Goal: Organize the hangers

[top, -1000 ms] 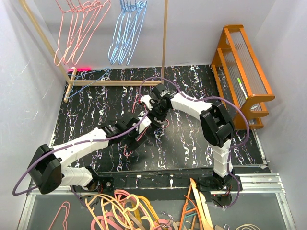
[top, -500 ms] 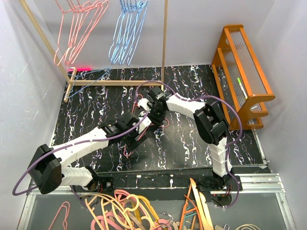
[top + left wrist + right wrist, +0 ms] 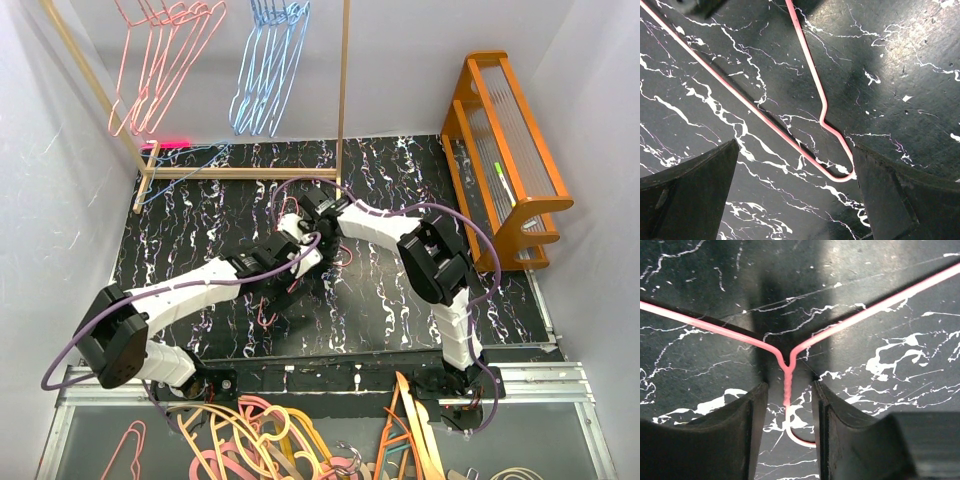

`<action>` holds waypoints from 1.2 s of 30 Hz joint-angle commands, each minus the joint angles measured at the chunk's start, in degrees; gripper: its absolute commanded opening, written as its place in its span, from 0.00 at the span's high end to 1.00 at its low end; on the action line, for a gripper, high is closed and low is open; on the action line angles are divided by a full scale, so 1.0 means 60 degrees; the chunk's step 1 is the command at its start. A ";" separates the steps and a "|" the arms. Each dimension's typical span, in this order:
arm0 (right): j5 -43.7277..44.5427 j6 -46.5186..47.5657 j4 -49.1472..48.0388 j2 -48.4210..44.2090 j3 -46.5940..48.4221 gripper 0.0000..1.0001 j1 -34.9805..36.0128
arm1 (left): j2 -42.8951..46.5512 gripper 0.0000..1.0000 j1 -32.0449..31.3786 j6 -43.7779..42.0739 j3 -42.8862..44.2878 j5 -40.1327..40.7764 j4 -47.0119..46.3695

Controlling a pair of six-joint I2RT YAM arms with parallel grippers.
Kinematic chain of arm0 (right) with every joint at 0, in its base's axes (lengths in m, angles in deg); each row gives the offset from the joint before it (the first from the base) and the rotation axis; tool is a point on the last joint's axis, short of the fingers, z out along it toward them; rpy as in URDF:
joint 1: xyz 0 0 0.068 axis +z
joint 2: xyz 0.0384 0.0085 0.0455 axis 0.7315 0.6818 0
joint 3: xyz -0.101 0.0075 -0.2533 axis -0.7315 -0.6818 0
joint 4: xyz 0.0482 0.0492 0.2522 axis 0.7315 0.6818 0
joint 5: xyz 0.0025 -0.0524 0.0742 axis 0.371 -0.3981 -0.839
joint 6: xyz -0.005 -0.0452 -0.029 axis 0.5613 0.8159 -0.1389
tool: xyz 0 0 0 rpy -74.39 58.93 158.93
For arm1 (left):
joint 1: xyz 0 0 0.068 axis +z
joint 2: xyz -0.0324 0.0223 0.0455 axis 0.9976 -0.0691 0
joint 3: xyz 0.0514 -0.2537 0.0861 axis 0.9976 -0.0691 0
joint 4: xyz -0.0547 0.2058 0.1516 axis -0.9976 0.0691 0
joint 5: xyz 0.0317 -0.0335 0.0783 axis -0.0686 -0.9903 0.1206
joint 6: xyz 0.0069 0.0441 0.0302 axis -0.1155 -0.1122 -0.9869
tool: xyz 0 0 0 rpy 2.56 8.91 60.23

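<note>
Straddling the thin, flat-lying pink-red wire hanger (image 3: 787,385), the half-narrowed right gripper (image 3: 789,390) may scrape past it; left gripper (image 3: 795,150) gapes wide.

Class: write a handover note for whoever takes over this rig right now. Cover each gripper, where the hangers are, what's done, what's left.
Left gripper: open, jaws straddling a corner of the pink hanger lying on the table.
Right gripper: open, a finger either side of that hanger's twisted neck, not visibly touching.
Done: pink hangers and blue hangers hang on the wooden rack.
To do: grip this one, lift it, hang it with the pinks.
</note>
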 commanded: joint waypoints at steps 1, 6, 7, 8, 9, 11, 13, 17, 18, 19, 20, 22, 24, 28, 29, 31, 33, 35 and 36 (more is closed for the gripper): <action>0.0723 0.0504 0.0297 0.0573 -0.0530 0.63 0.0431 | -0.0257 0.03 -0.0170 -0.0344 0.0504 0.0419 0.0050; 0.1199 0.0670 0.0664 0.0780 -0.0699 0.92 0.0534 | -0.0488 0.03 -0.0317 -0.0392 0.0430 0.0539 0.0089; 0.1206 0.0721 0.0790 0.0802 -0.0586 0.92 0.0535 | -0.0477 0.03 -0.0343 -0.0431 0.0349 0.0553 0.0062; 0.1209 0.0711 0.0926 0.0838 -0.0421 0.92 0.0511 | -0.0454 0.03 -0.0384 -0.0476 0.0275 0.0562 0.0033; 0.1131 0.0692 0.1154 0.0894 -0.0133 0.92 0.0481 | -0.0427 0.03 -0.0414 -0.0518 0.0194 0.0576 0.0012; 0.0795 0.0503 0.1657 0.1040 0.0577 0.92 0.0372 | -0.0398 0.03 -0.0436 -0.0540 0.0086 0.0604 0.0000; 0.0572 0.0320 0.2189 0.1210 0.1314 0.92 0.0283 | -0.0398 0.03 -0.0470 -0.0525 0.0057 0.0534 0.0033; 0.0421 -0.0183 0.3282 0.1859 0.3191 0.92 0.0248 | -0.0499 0.03 -0.0615 -0.0343 0.0129 0.0443 -0.0025; 0.0391 -0.0286 0.3655 0.2071 0.3717 0.92 0.0248 | -0.0566 0.03 -0.0661 -0.0324 0.0127 0.0468 -0.0062; 0.0362 -0.0367 0.4123 0.2302 0.4198 0.92 0.0239 | -0.0644 0.03 -0.0692 -0.0286 0.0130 0.0478 -0.0108; 0.0395 -0.0434 0.4388 0.2487 0.4582 0.92 0.0244 | -0.0716 0.03 -0.0711 -0.0258 0.0132 0.0494 -0.0132; 0.0418 -0.0513 0.4585 0.2619 0.4916 0.92 0.0242 | -0.0879 0.03 -0.0718 -0.0249 0.0091 0.0615 -0.0192; 0.0393 -0.0514 0.4563 0.2537 0.4856 0.92 0.0243 | -0.0961 0.03 -0.0740 -0.0328 -0.0034 0.0842 -0.0288; 0.0272 -0.0515 0.4562 0.2347 0.4706 0.92 0.0247 | -0.1016 0.03 -0.0734 -0.0619 -0.0536 0.1513 -0.0749; 0.0221 -0.0529 0.4562 0.2287 0.4686 0.92 0.0237 | -0.1095 0.03 -0.0734 -0.0627 -0.0608 0.1623 -0.0766; 0.0086 -0.0568 0.4562 0.2175 0.4694 0.92 0.0228 | -0.1222 0.03 -0.0737 -0.0572 -0.0744 0.1744 -0.0750; -0.0140 -0.0624 0.4568 0.2043 0.4769 0.92 0.0217 | -0.1270 0.03 -0.0734 -0.0457 -0.0805 0.1663 -0.0724; -0.0339 -0.0787 0.4522 0.1922 0.4877 0.92 0.0209 | -0.1261 0.03 -0.0736 -0.0353 -0.0741 0.1540 -0.0682; -0.0387 -0.0878 0.4519 0.1884 0.4947 0.92 0.0208 | -0.1260 0.03 -0.0735 -0.0323 -0.0651 0.1490 -0.0662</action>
